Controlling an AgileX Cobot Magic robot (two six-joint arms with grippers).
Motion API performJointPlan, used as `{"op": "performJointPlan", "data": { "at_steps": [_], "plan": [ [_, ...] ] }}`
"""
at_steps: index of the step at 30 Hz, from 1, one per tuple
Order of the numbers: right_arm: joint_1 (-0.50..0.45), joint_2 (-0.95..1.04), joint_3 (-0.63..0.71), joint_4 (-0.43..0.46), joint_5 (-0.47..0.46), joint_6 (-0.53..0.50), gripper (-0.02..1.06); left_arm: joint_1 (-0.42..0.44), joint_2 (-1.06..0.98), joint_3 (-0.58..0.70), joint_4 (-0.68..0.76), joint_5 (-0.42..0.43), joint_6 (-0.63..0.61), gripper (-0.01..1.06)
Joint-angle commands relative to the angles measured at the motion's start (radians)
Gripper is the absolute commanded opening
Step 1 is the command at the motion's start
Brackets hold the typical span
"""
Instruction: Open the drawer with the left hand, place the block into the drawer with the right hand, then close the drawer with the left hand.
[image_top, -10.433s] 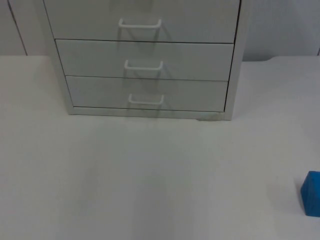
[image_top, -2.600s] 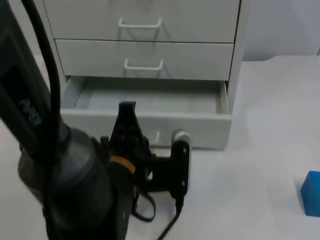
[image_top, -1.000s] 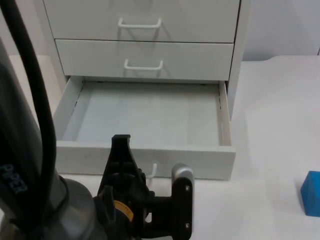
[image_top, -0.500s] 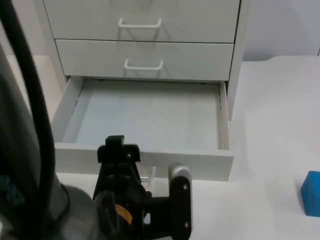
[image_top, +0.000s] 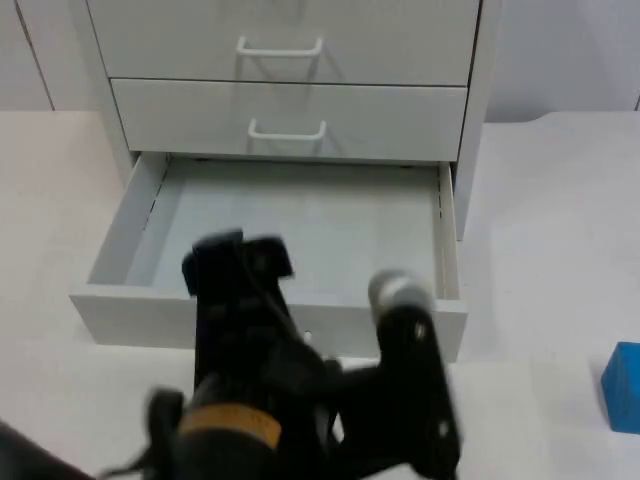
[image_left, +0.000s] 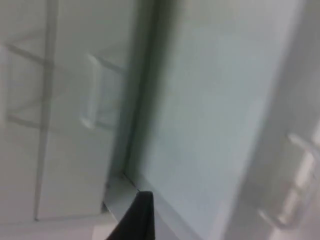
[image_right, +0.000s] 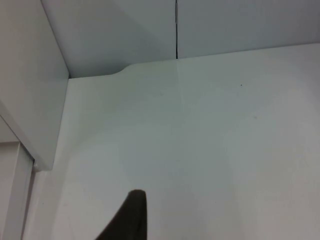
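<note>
On your white table, a white drawer cabinet stands at the back; a blue block sits near the right edge.

Block well right of open drawer

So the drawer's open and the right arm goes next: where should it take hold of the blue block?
Judging from the top view, the blue block sits alone on the white table, right of the open bottom drawer. Coming from above and closing on two opposite flat sides looks best; nothing crowds it. Part of it is cut off, so its full shape is unclear.
</note>
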Motion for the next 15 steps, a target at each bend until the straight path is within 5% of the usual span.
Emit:
{"op": "performJointPlan", "data": {
  "at_steps": [1,9,15],
  "plan": [
    [-0.001,-0.004,-0.010,0.000,-0.011,-0.003,1.05,0.023,-0.052,0.000,0.043,0.029,0.005,1.01],
    [-0.001,-0.004,-0.010,0.000,-0.011,-0.003,1.05,0.180,-0.201,-0.007,0.314,0.099,0.040,1.01],
    [-0.001,-0.004,-0.010,0.000,-0.011,-0.003,1.05,0.407,-0.297,-0.022,0.697,0.272,-0.210,1.01]
  ]
}}
